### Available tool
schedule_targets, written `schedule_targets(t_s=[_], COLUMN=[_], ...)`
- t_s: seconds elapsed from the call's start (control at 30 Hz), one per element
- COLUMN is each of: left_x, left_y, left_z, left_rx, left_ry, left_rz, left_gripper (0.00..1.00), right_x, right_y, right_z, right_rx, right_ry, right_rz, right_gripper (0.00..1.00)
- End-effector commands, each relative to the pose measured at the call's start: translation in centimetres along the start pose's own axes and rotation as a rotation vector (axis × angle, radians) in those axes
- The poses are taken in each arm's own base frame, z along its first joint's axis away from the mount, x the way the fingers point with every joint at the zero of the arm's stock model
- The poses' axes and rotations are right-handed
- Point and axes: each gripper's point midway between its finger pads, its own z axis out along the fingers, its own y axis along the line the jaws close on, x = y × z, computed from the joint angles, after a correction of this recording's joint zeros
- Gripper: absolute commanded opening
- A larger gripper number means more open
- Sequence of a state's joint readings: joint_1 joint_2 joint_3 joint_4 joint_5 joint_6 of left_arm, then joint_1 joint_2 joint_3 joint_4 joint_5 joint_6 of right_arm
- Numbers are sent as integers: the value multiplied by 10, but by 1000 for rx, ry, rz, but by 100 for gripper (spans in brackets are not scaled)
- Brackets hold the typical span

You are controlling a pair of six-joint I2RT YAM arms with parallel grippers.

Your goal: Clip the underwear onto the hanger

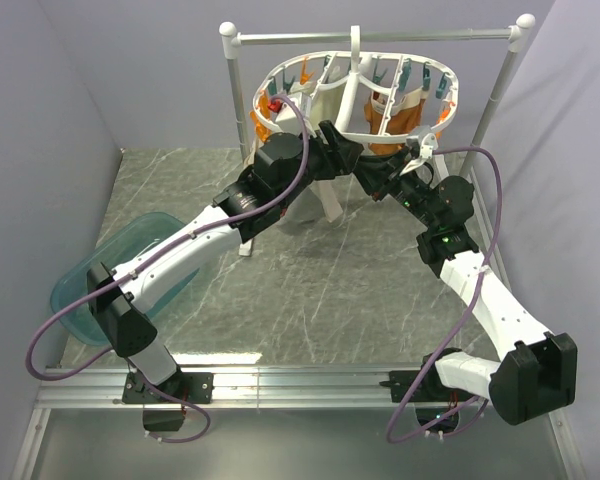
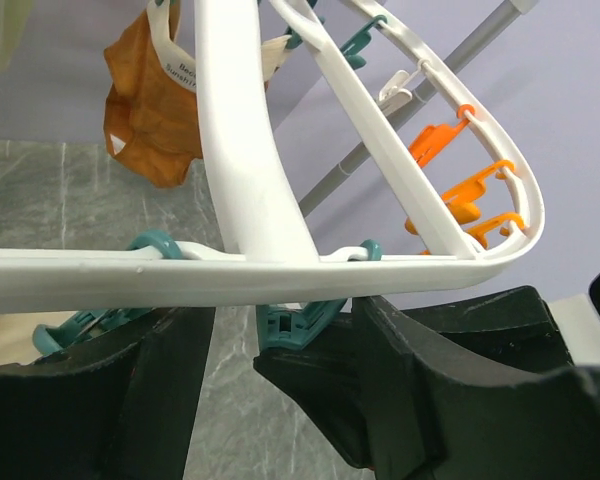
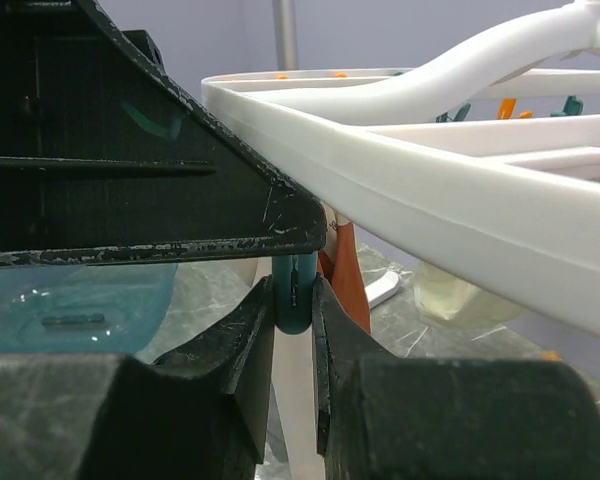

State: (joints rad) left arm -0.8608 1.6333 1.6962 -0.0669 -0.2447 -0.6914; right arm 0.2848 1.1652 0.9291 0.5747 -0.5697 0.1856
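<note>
Soft, even light falls from above in the top view, laying only faint shadows beneath the arms on the grey marbled table [image 1: 310, 290]. In the right wrist view the hanger [image 3: 460, 190] glows bright, nearly washed out. The near black fingers [image 3: 220, 370] sit dim and blurred (darkest at the bottom edge) around the teal peg [image 3: 293, 300].

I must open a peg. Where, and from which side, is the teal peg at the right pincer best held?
Likely pinch the teal plastic peg across its flat faces, just under the white plastic ring hanger, from outside: it hangs straight down, edge outward.
</note>
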Motion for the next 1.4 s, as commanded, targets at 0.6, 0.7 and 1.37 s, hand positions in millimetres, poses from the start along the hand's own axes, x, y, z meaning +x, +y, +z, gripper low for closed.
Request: schedule_targets(t_s=[0.6,0.7,1.37], left_x=[-39,-37,-43], left_y=[-23,-20,-24], left_z=[0,1,-1], left_rx=[84,82,96], left_ry=[-127,-121,-89], left_rz=[-4,-5,-93], left_gripper=[0,0,0], right_x=[-11,-4,121], right_y=[15,15,-1], right_z=[-9,-15,-77], right_rx=[-42,-36,-14], right_ry=[-19,8,91], right_rz=[-58,-80,-374], right_gripper=[16,36,82])
